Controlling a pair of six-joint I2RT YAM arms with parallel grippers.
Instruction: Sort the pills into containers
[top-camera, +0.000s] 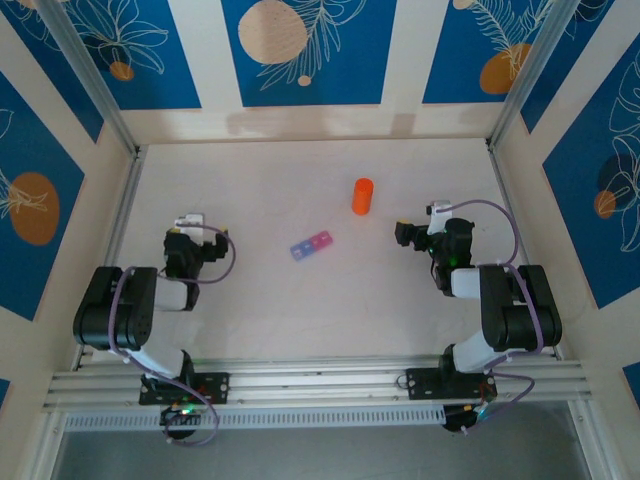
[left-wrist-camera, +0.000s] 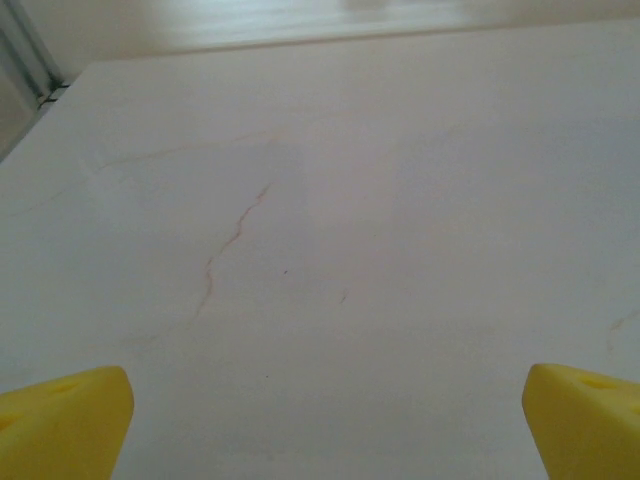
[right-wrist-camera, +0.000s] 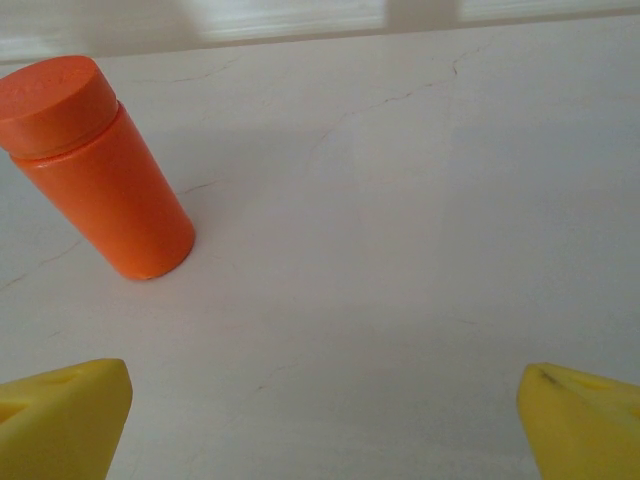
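The containers (top-camera: 312, 245), a short strip of joined blue, purple and pink boxes, lie on the white table (top-camera: 250, 180) about midway between the two arms. The pills are hidden. My left gripper (top-camera: 192, 224) sits to the left of the strip, well apart from it. In its wrist view the left gripper (left-wrist-camera: 325, 420) is open, its yellow fingertips (left-wrist-camera: 70, 420) wide over bare table. My right gripper (top-camera: 434, 214) is to the right of the strip. It (right-wrist-camera: 325, 415) is open too, with nothing between its yellow fingertips (right-wrist-camera: 585, 420).
An orange cylindrical bottle (top-camera: 362, 196) with its cap on stands upright behind the strip; in the right wrist view the bottle (right-wrist-camera: 100, 170) is ahead and to the left. Walls with aluminium rails (top-camera: 120, 200) close in the table on the sides and back.
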